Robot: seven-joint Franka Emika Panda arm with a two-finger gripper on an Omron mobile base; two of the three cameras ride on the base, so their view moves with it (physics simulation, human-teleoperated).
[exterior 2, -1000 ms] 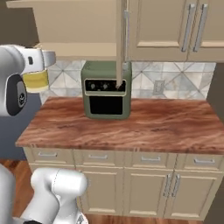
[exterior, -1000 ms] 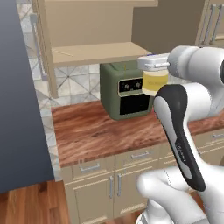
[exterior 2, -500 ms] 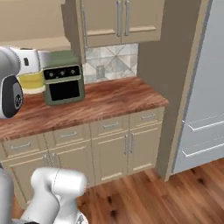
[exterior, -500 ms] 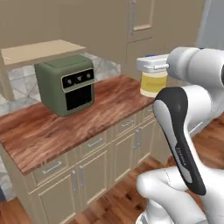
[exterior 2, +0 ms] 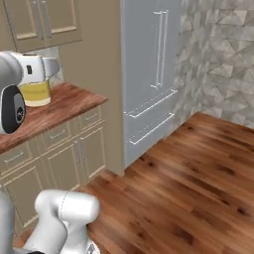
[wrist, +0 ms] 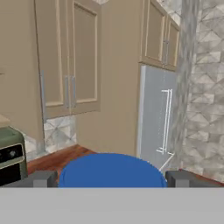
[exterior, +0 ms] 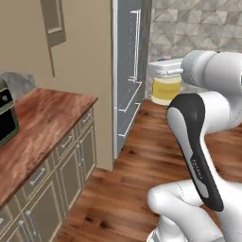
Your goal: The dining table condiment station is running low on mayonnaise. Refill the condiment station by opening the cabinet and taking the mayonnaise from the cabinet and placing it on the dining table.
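In the left base view the gripper [exterior: 166, 71] holds the mayonnaise [exterior: 166, 88] in the air, to the right of the grey refrigerator [exterior: 130, 71] and well above the wood floor [exterior: 118, 189]. In the right base view the jar hangs under the gripper [exterior 2: 42, 69], left of the refrigerator, over the wood counter [exterior 2: 54, 106]. In the hand view both fingertips [wrist: 43, 178] press the jar's blue lid [wrist: 111, 169]; the green oven [wrist: 11, 153] stands left of the refrigerator.

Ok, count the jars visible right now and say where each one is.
1: the mayonnaise sits in the gripper, held up beside the fridge. Others may be hidden.
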